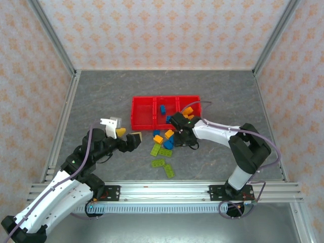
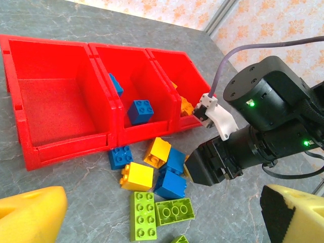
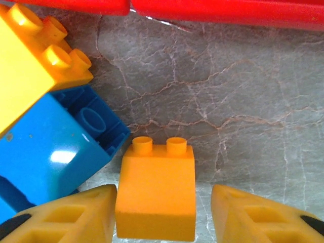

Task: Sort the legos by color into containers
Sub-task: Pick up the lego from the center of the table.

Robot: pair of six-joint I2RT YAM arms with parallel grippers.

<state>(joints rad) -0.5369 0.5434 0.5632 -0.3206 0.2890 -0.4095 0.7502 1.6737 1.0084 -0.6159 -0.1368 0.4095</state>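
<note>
The right tool (image 3: 164,215) is spread around an orange lego (image 3: 155,190) on the table (image 3: 228,101), just beside the red containers (image 3: 223,9). It looks light, hard and slippery, so pinch its flat sides. The left tool (image 2: 162,217) is spread, empty.

Bright, even light falls from overhead in every view. On the grey surface (image 1: 101,91) shadows are soft and faint, darkest just beneath the right gripper (image 1: 172,130) and its arm. The red bins (image 1: 142,114) beyond that gripper look strongly saturated, with a mild sheen on their rims. In the right wrist close-up, a blue brick (image 3: 55,152) left of the gripper carries a white glare patch, and the stone grain ahead is sharp. In the left wrist view, the fingers (image 2: 30,215) of the left gripper (image 2: 162,223) are blurred, while the bricks ahead are crisp.
</note>
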